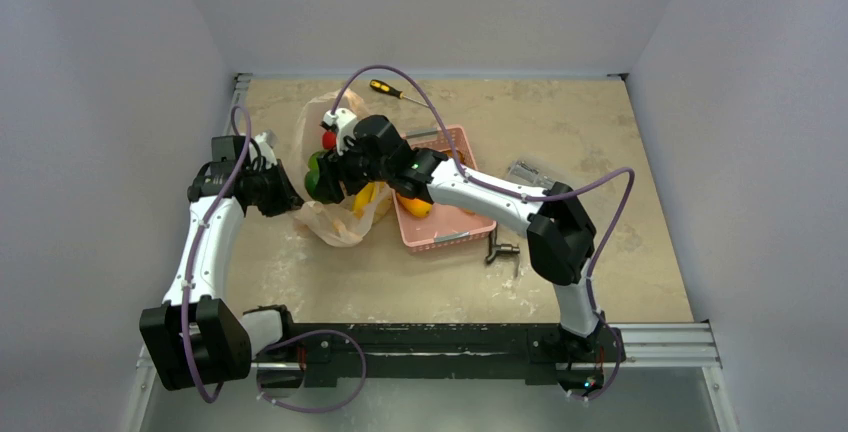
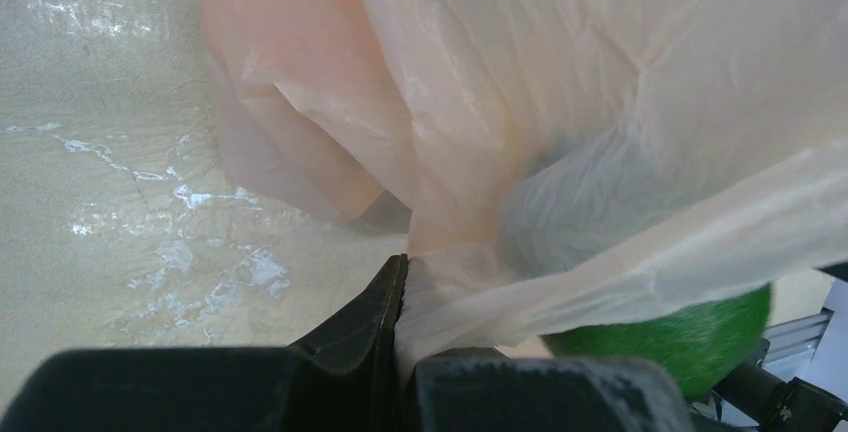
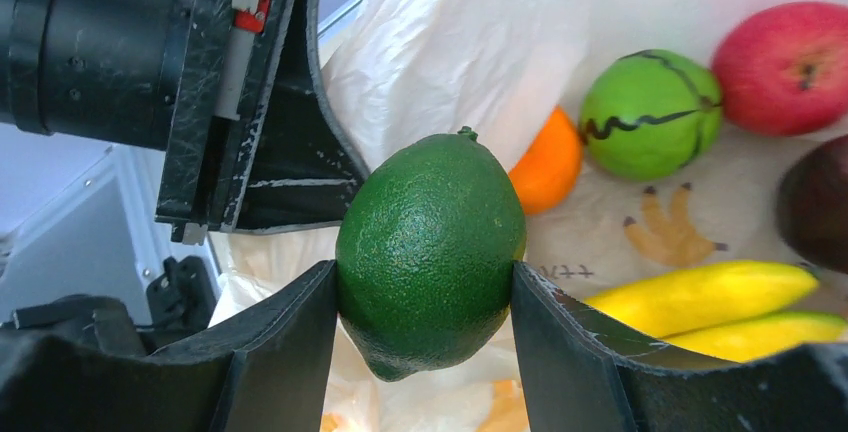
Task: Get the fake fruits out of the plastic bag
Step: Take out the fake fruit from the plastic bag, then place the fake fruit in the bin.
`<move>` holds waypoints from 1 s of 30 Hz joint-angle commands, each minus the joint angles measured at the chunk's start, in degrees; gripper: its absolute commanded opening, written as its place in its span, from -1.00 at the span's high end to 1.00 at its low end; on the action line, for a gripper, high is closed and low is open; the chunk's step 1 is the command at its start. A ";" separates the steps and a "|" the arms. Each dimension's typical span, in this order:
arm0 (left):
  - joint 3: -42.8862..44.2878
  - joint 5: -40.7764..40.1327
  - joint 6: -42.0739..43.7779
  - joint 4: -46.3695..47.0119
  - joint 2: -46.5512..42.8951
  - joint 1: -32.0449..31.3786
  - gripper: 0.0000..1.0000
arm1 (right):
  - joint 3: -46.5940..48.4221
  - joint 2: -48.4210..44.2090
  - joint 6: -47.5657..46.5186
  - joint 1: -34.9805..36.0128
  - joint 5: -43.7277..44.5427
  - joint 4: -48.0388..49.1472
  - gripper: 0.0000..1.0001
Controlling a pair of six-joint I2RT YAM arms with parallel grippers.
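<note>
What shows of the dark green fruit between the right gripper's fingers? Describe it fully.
The dark green fruit is lemon-shaped, with a pebbled, glossy plastic-looking skin, a small stem nub on top and a pointed lower end. It sits upright, clamped at both sides by the right gripper, at the open mouth of the plastic bag. Whether the bag's film touches it cannot be told.

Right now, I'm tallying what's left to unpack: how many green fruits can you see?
2. One lime is gripped in the right end effector; a second green fruit lies inside the bag between the orange and the apple. More may be hidden in the bag's folds.
</note>
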 commanded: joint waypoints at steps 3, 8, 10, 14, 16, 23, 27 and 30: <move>-0.51 -0.39 1.22 1.27 -0.55 -0.27 1.00 | 3.40 0.13 1.60 0.68 -9.20 0.30 1.00; -0.43 0.06 1.22 1.32 -0.60 -0.23 1.00 | 1.83 -3.50 0.71 0.90 -12.78 -0.07 1.00; -0.51 0.17 1.22 1.31 -0.82 -0.25 1.00 | 0.71 -4.94 0.42 0.89 -15.23 -0.33 1.00; -0.47 0.49 1.09 1.35 -1.05 -0.23 1.00 | -1.98 -8.70 -0.45 0.92 -16.35 -1.56 1.00; -0.60 0.54 1.13 1.36 -1.22 -0.24 1.00 | -3.55 -11.13 -1.07 0.96 -14.41 -2.61 1.00; -0.60 0.46 1.13 1.33 -1.36 -0.23 1.00 | -16.69 -24.75 -3.02 0.82 -3.62 0.05 1.00; -0.51 0.36 1.13 1.26 -1.42 -0.23 1.00 | -28.88 -33.35 -3.17 0.83 2.60 4.36 1.00; -0.51 0.35 1.11 1.33 -1.57 -0.27 1.00 | -39.09 -39.08 -1.28 0.74 13.45 7.32 1.00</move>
